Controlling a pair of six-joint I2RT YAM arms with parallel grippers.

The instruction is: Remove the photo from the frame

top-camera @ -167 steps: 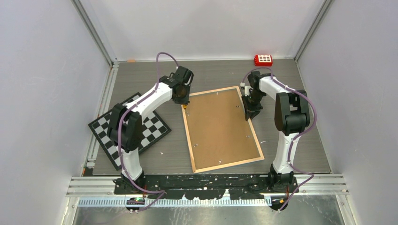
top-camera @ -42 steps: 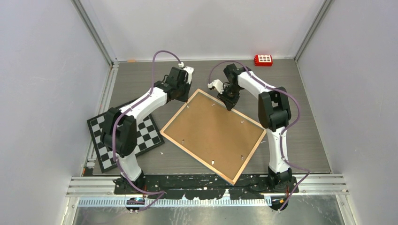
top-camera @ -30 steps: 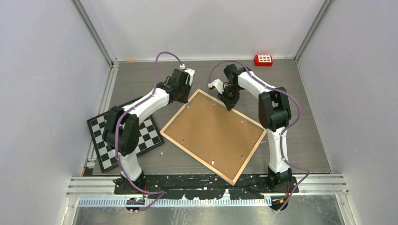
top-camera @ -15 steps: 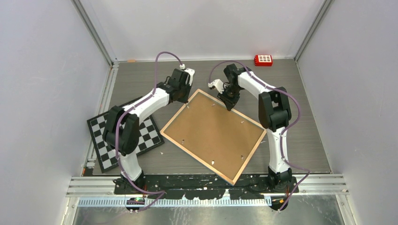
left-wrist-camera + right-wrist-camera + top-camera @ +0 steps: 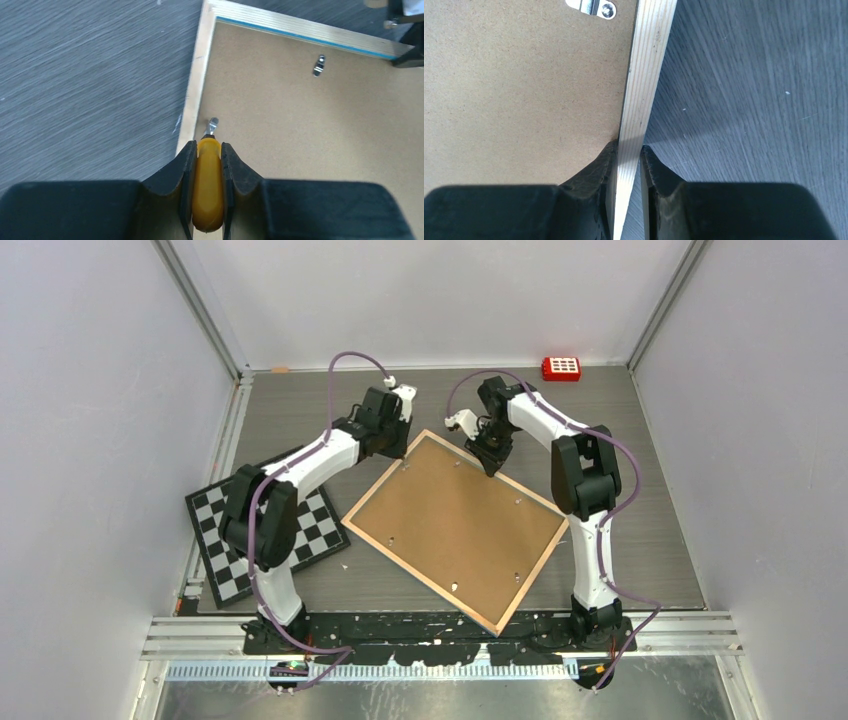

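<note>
- We find the left gripper (image 5: pixel 207 150) closed on a yellow-handled tool (image 5: pixel 207 200), with one black finger pressed against each side of the handle.
- The tool's short metal tip meets a small metal clip (image 5: pixel 213 123) on the brown backing, just inside the light wood edge, at centre left of the left wrist view.
- A second clip (image 5: pixel 318 65) sits near the upper right of that view, below a thin blue line along the inner edge.
- We find the right gripper (image 5: pixel 628 150) clamped on the light wood edge of the frame (image 5: pixel 644 75), one finger on the fibreboard side and the other on the table side.
- Another clip (image 5: pixel 592 6) shows at the top of the right wrist view.
- In the top view, the left gripper (image 5: pixel 398 453) and the right gripper (image 5: pixel 488 462) both stand at the frame's upper corner region, to the left and right of that corner.
- The frame (image 5: pixel 455 525) lies back-up at the centre of the grey wood-grain table (image 5: pixel 650 460), turned like a diamond.
- We cannot see the photo in any view.
- A chequered board (image 5: pixel 225 540) lies at the left, partly under the left arm and apart from the frame.
- A red block (image 5: pixel 561 368) sits at the upper right, by the back wall.
</note>
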